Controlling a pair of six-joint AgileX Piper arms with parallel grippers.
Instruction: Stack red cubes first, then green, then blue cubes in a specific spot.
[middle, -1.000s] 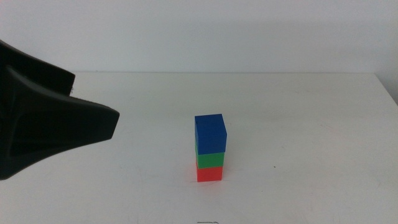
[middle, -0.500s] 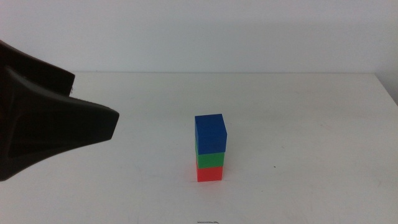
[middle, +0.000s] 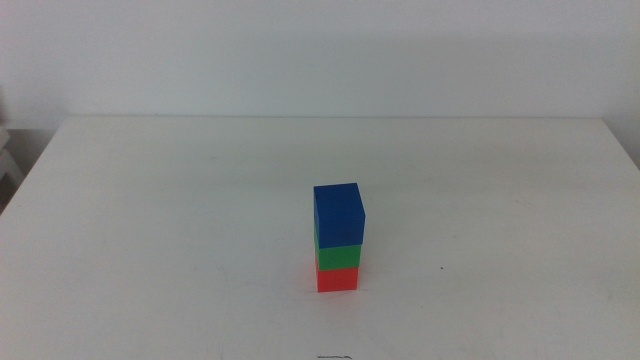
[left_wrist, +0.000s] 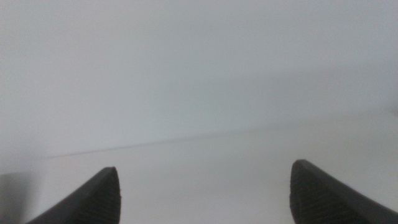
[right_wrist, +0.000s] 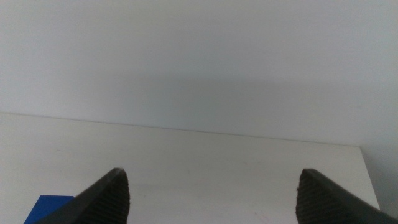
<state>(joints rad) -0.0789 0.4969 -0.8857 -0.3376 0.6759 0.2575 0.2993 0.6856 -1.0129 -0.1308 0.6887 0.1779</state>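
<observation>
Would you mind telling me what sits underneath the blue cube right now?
The blue cube rests directly on the green cube, which sits on the red cube on the white table. The faces pressed together between cubes are covered. Neither gripper touches the stack.

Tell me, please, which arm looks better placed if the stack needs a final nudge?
Probably right: the right gripper, open, has the blue cube beside one jaw. The left gripper, also open, sees only bare table.
</observation>
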